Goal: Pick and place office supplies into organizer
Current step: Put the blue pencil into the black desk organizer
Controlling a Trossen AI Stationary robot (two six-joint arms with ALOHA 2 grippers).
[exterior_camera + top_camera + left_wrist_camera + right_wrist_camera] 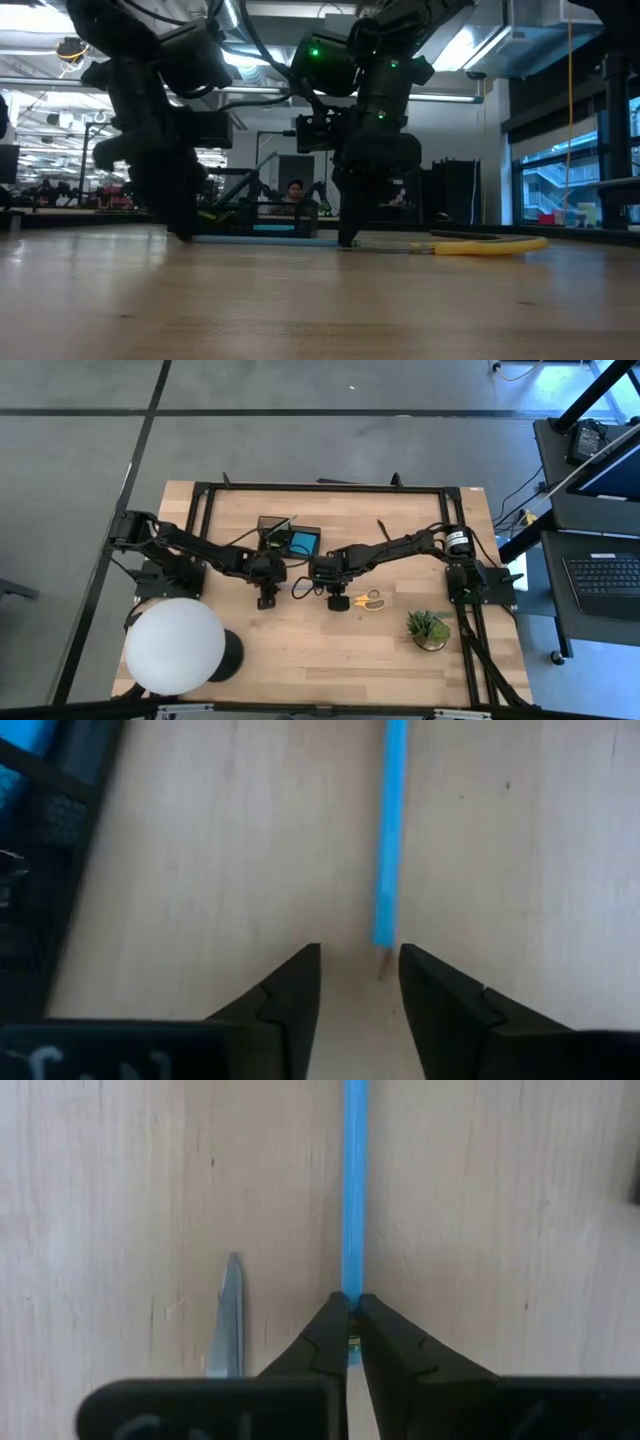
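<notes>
Right tool pinched on blue pencil's end, left tool narrowly open at the tip; I'd lift level, clearing the scissors, toward the organizer.

High view: overhead, straight down on whole worktop. Low view: worktop level, facing the room. Both wrist views: close, looking down; they share the blue pencil on bare wood.

Blue pencil – yellow-handled scissors – black organizer – pale wood table.
</notes>
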